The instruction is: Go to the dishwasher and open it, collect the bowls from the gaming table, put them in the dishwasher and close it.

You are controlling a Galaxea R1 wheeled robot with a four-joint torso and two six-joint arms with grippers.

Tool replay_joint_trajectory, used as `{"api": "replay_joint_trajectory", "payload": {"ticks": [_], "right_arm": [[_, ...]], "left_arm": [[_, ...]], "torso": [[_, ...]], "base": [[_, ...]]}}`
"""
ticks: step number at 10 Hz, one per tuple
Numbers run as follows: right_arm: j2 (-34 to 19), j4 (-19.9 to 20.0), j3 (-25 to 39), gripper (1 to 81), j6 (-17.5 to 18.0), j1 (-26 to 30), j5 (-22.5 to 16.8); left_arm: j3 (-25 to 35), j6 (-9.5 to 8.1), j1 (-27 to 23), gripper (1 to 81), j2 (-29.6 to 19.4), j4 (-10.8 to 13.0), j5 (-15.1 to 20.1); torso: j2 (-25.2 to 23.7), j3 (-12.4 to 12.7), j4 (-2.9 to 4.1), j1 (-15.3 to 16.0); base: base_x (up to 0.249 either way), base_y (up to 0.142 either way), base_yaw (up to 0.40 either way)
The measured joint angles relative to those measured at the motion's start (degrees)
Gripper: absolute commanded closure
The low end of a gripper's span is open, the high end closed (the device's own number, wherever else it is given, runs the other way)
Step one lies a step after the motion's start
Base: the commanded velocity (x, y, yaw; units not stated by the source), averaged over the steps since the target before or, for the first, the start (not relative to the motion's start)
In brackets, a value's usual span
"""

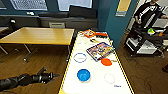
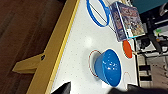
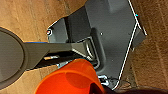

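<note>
While blue bowl [image 1: 83, 75] sits empty on gaming table [image 1: 96, 86], left hand [image 1: 51, 75] state unclear

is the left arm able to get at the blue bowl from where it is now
Probably yes. The left claw hovers off the gaming table edge, and the blue bowl stands close to that edge, with only bare tabletop between.

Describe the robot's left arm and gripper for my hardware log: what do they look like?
In the head view, the left arm is black throughout, built of rounded, jointed segments, glossy in places. It ends in a black left gripper with slim, tapering fingers. No markings or loose cables can be made out.
</note>
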Motion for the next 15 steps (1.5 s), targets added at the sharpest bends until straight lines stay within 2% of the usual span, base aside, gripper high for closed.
{"api": "replay_joint_trajectory", "payload": {"ticks": [1, 3, 8, 9, 11, 13, 15], "right_arm": [[0.6, 0.0, 0.0, 81.1, 0.0, 0.0, 0.0], [0.7, 0.0, 0.0, 81.1, 0.0, 0.0, 0.0], [1.7, 0.0, -0.9, 81.1, 0.0, 0.8, -0.6], [2.0, 0.0, -1.1, 81.1, 0.0, 0.9, -0.8], [2.5, 0.0, -1.5, 81.1, 0.0, 0.8, -1.2], [2.8, 0.0, -1.7, 81.1, 0.0, 0.8, -1.3], [2.8, 0.0, -1.7, 81.1, 0.0, 0.9, -1.7]], "left_arm": [[-2.1, -1.96, -0.6, 1.0, 1.8, 0.3, 1.7], [-3.7, -3.52, -0.8, 1.0, 6.4, 2.1, 3.4], [-10.5, -4.77, 0.0, 1.0, 14.8, 3.9, 5.7], [-12.6, -5.33, 0.5, 1.0, 16.5, 3.9, 5.9], [-17.7, -8.02, 0.8, 1.0, 19.4, 4.1, 6.4], [-21.1, -9.23, 0.8, 1.0, 23.2, 4.2, 7.3], [-24.1, -9.48, 0.8, 1.0, 25.6, 4.3, 9.1]], "torso": [[0.0, 0.0, 0.0, 0.0], [0.0, 0.0, 0.0, 0.0], [0.0, 0.0, 0.0, 0.0], [0.0, 0.0, 0.0, 0.0], [0.0, 0.0, 0.0, 0.0], [0.0, 0.0, 0.0, 0.0], [0.0, 0.0, 0.0, 0.0]], "base": [[0.0, 0.0, 0.0], [0.0, 0.0, 0.0], [0.0, 0.0, 0.0], [0.0, 0.0, 0.0], [0.0, 0.0, 0.0], [0.0, 0.0, 0.0], [0.0, 0.0, 0.0]]}}
